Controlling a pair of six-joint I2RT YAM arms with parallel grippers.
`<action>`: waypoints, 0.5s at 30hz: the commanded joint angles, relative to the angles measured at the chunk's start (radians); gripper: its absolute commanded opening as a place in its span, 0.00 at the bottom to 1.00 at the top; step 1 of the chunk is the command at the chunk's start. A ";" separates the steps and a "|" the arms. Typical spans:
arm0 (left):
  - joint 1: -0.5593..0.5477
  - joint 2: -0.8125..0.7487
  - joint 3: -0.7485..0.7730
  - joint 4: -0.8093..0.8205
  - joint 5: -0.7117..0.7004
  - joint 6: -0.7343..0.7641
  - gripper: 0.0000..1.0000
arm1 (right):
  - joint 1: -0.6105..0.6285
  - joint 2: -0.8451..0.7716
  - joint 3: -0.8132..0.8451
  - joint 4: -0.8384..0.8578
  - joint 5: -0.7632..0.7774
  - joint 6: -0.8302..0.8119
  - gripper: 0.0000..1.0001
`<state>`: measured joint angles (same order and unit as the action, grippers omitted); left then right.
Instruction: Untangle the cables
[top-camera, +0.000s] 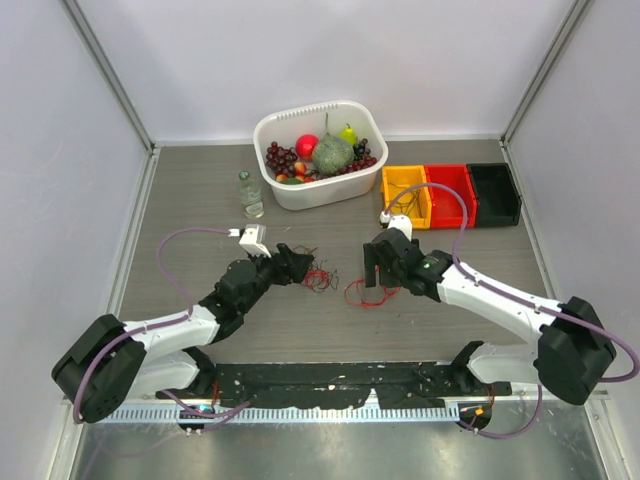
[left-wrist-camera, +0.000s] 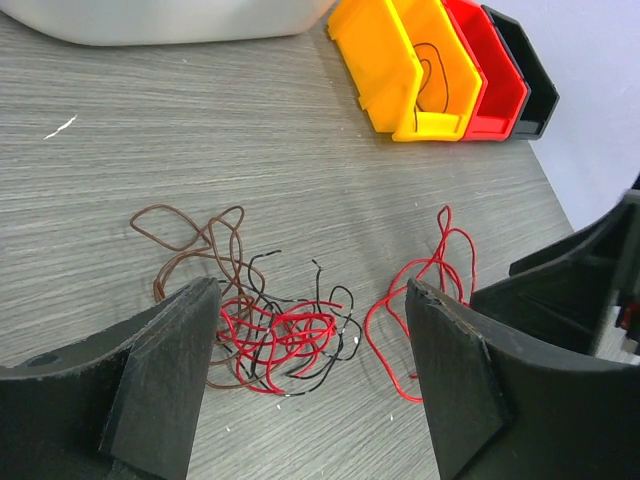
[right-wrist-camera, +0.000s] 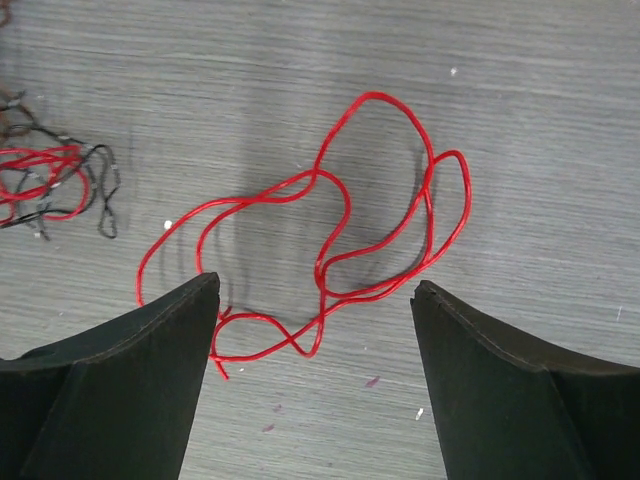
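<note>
Hovering over the grey tabletop (top-camera: 200, 200), my left claw (left-wrist-camera: 312, 290) gapes, released, above a tangle of red, black and brown cables (left-wrist-camera: 280, 330). My right claw (right-wrist-camera: 315, 285), likewise released, straddles one loose red cable (right-wrist-camera: 345, 205) lying flat near that tangle.

Matt wood-grain table (right-wrist-camera: 520, 90), smooth plastic-sheathed cables (left-wrist-camera: 275, 335)

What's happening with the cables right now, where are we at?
The right end effector hangs open over a single red wire that lies free on the table, apart from the rest. The left end effector is open over the tangle of red, black and brown wires, holding nothing. One black wire already sits in the yellow bin.
</note>
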<state>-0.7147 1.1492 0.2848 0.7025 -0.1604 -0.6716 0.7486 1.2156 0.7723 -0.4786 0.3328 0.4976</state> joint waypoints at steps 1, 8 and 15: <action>0.003 -0.028 -0.013 0.058 -0.002 0.017 0.79 | -0.076 0.047 0.035 -0.040 -0.011 0.131 0.84; 0.003 -0.028 -0.019 0.077 0.012 0.018 0.80 | -0.146 0.094 -0.001 0.009 -0.063 0.321 0.88; 0.003 -0.026 -0.021 0.084 0.022 0.018 0.88 | -0.150 0.173 -0.056 0.119 -0.060 0.447 0.89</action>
<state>-0.7147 1.1423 0.2703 0.7227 -0.1486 -0.6716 0.5983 1.3563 0.7559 -0.4530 0.2516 0.8352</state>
